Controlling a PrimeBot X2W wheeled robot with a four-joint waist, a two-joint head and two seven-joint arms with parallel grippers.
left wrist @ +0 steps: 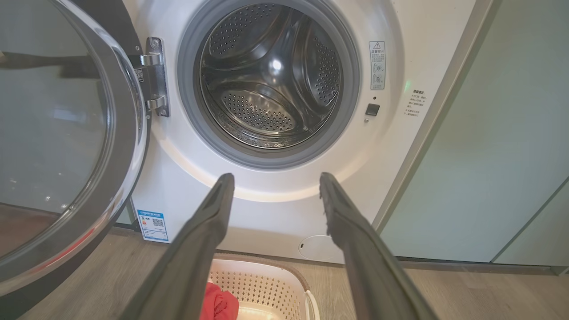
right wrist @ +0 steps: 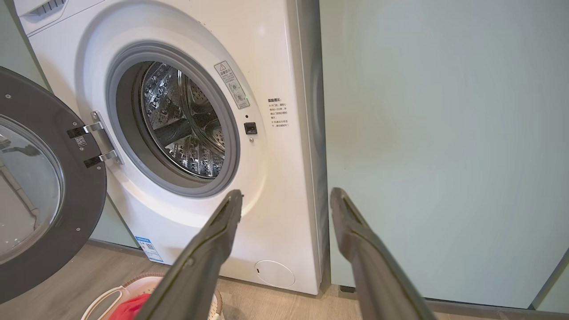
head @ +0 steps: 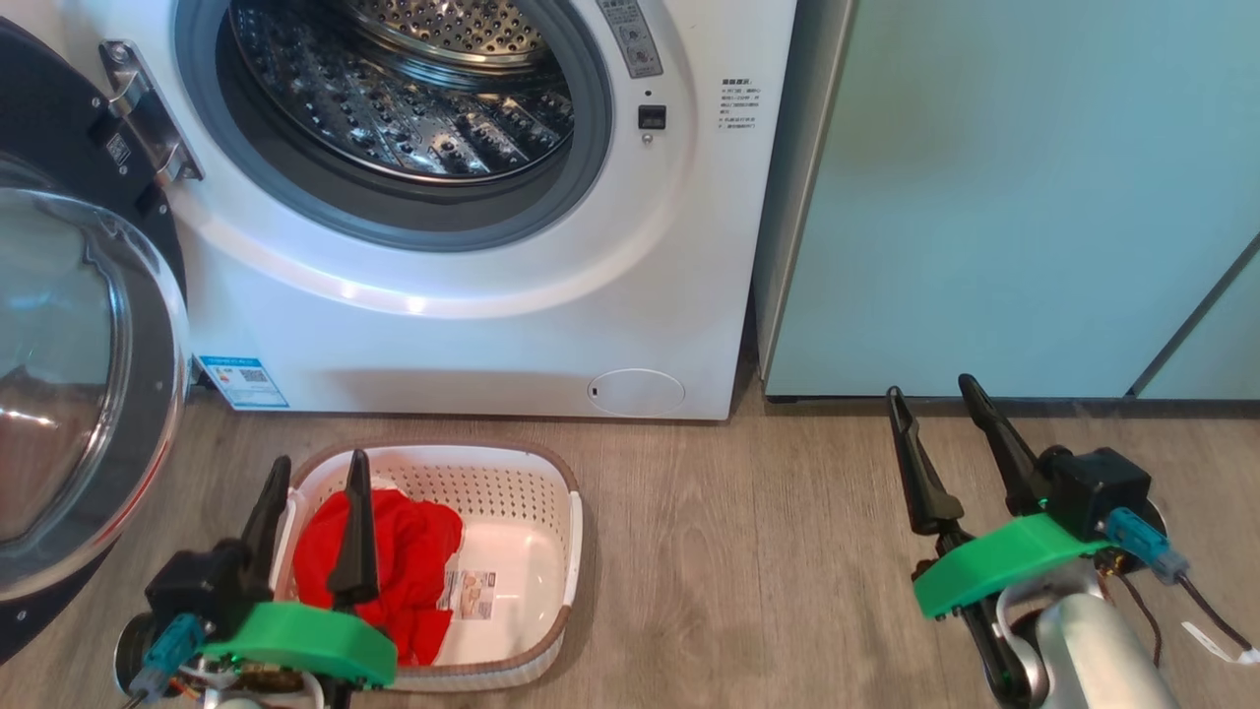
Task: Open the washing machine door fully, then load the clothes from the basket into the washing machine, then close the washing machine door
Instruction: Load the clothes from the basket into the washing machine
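Clothes (head: 413, 551) are lying in the basket (head: 536, 473) on the floor (head: 738, 551) before the washing machine (head: 472, 335), its door (head: 89, 394) hanging wide open leftward. Left claw (head: 320, 458), by the basket, and right claw (head: 930, 386) are both gaping wide, holding nothing.

Dark fingers (head: 354, 532), green brackets (head: 994, 561)

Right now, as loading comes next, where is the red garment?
In the head view's lower left, the red garment lies in the left half of the basket on the floor before the washing machine, with the left claw open above it.
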